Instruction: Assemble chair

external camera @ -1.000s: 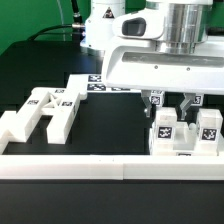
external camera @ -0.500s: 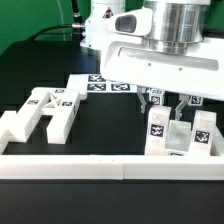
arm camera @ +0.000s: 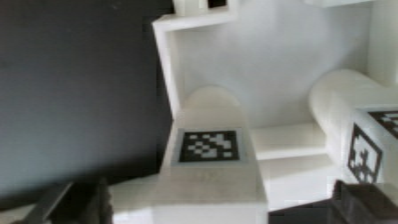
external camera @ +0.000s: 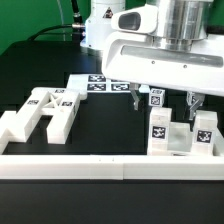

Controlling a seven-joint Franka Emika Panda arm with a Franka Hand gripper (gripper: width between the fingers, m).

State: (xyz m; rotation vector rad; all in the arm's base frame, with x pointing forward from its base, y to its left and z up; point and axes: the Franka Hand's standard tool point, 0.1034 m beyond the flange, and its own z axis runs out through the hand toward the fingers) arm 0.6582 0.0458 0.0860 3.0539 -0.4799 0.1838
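At the exterior view's left an H-shaped frame (external camera: pixel 42 112) lies flat on the black table (external camera: pixel 110 128), tags up. It is well apart from the other parts, joined to nothing, and sits just behind the long white border wall (external camera: pixel 90 166) that runs along the front. Further back, toward the middle, the marker board (external camera: pixel 100 85) lies flat. Right of the middle the gripper (external camera: pixel 165 105) hangs with its jaws spread wide and nothing pinched between them, so it is open and empty. One dark finger (external camera: pixel 138 100) hangs clear of the parts, the other (external camera: pixel 192 103) above them. Below it, at the exterior view's right and against the border wall, stands the boxy white block (external camera: pixel 178 145). Two tagged uprights rise from it, one nearer the middle (external camera: pixel 160 128) and one at the far right (external camera: pixel 206 125). A third tag (external camera: pixel 157 97) shows higher up between the fingers (whether it sits on a separate part behind, I cannot tell). The wrist view looks onto the same block (arm camera: pixel 231 90): a tagged upright (arm camera: pixel 212 146) lies between the dark fingertips (arm camera: pixel 71 200), neither touching it. As I judge it, the chair is only partly built. The right-hand cluster looks begun, though I cannot tell how firmly its uprights are seated. The H-shaped frame has not yet been fetched and fitted, and no finished chair stands anywhere.
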